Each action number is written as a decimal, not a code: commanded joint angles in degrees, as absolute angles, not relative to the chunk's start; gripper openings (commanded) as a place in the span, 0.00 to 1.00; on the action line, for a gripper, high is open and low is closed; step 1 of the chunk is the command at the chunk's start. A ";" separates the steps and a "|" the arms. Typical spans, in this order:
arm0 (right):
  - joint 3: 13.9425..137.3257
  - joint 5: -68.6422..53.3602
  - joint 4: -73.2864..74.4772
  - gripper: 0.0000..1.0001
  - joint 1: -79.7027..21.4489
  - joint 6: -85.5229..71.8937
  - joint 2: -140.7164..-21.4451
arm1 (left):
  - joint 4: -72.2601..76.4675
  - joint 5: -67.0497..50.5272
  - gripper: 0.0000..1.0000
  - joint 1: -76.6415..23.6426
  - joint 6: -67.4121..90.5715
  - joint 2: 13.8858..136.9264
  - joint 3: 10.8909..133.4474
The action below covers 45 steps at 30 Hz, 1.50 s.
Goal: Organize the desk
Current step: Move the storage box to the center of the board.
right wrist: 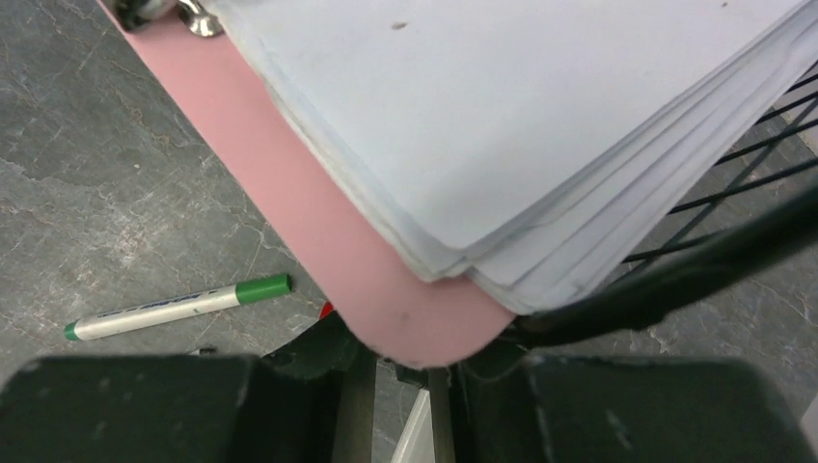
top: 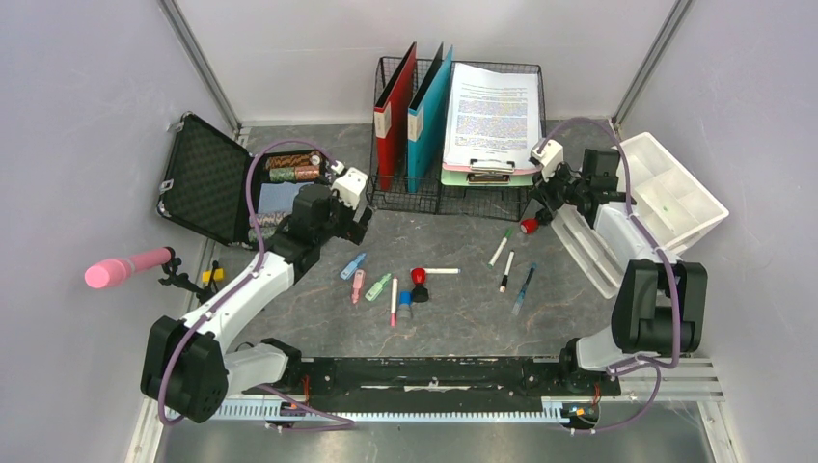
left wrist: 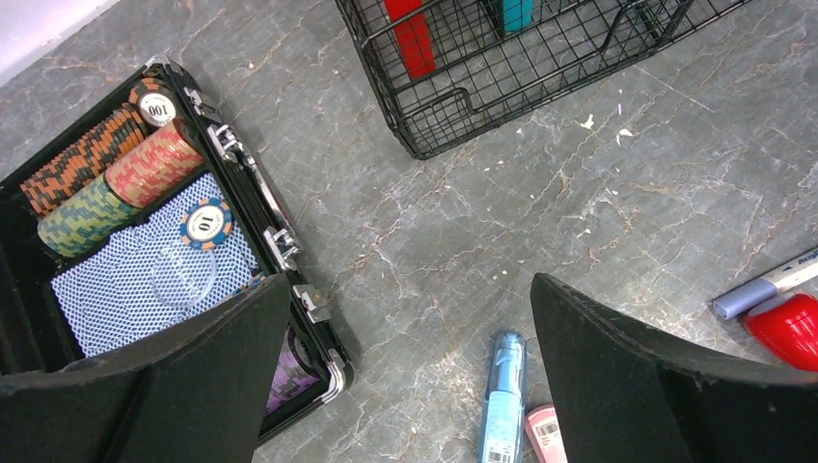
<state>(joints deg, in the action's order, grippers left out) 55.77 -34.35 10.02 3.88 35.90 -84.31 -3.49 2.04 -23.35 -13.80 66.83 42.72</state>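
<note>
The dark-grey stone-look desk [top: 463, 323] holds several loose markers and pens in its middle, among them a blue highlighter [top: 353, 265] [left wrist: 504, 395], a green-capped marker [top: 501, 247] [right wrist: 178, 307] and a red-and-black stamp [top: 419, 280]. My left gripper [top: 359, 224] [left wrist: 407, 289] is wide open and empty. It hovers over bare desk between the black case [top: 207, 178] [left wrist: 289, 251] and the blue highlighter. My right gripper [top: 536, 220] [right wrist: 395, 386] is under the corner of the pink clipboard [right wrist: 318, 212]. Its jaws stand close together on that corner.
The open case holds poker chips [top: 292, 167] [left wrist: 145, 159]. A black wire rack [top: 453, 198] [left wrist: 463, 106] at the back holds a red binder [top: 395, 116], a teal binder [top: 429, 111] and the clipboard with papers [top: 492, 116]. A white compartment bin [top: 666, 193] stands at the right. A pink-tipped stand [top: 125, 268] is at the left.
</note>
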 commanded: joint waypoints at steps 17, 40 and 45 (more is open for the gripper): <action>68.99 -42.80 19.23 0.00 -5.86 52.86 -97.56 | -0.62 4.75 1.00 -22.94 -17.31 64.71 44.22; 69.45 -38.76 16.91 0.01 -5.12 47.64 -96.89 | -0.35 4.31 1.00 -22.84 -16.33 64.98 43.01; 66.08 -42.62 16.16 0.27 -5.13 44.53 -94.51 | -0.24 4.29 1.00 -22.80 -16.15 64.78 42.62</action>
